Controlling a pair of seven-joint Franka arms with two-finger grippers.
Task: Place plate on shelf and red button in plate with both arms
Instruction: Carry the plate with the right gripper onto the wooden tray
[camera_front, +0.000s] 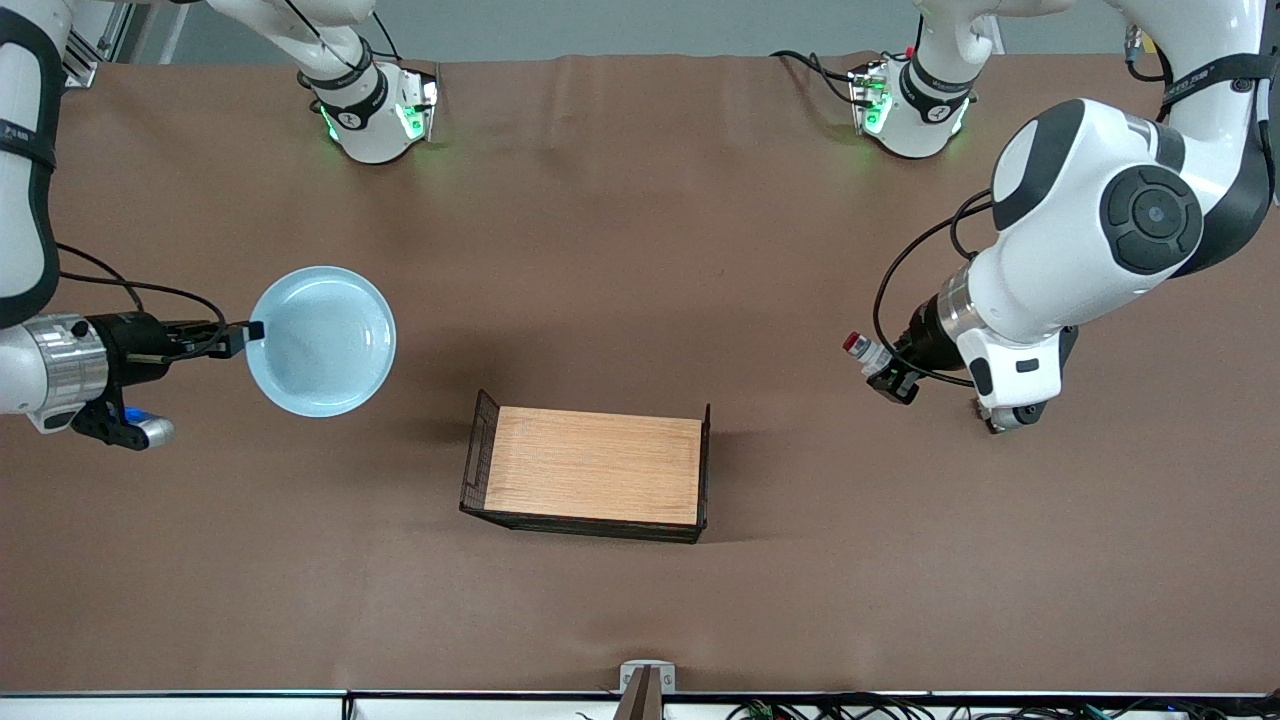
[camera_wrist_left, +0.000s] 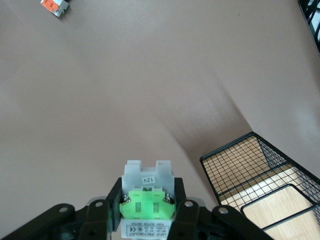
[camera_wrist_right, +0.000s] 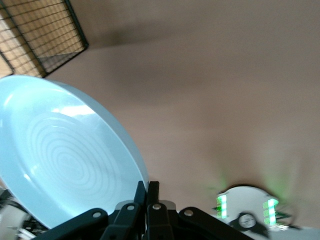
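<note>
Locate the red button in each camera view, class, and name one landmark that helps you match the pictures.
Front view: the red button sits in the left end effector, above the table, toward the left arm's end.
Left wrist view: its green-patched body fills the bottom centre, between the fingers.
Right wrist view: not in it.
Shared landmark: the wire-sided wooden tray, seen in all three views.

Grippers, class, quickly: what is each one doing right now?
Left gripper: shut on the red button, in the air.
Right gripper: shut on the plate rim, in the air.
</note>
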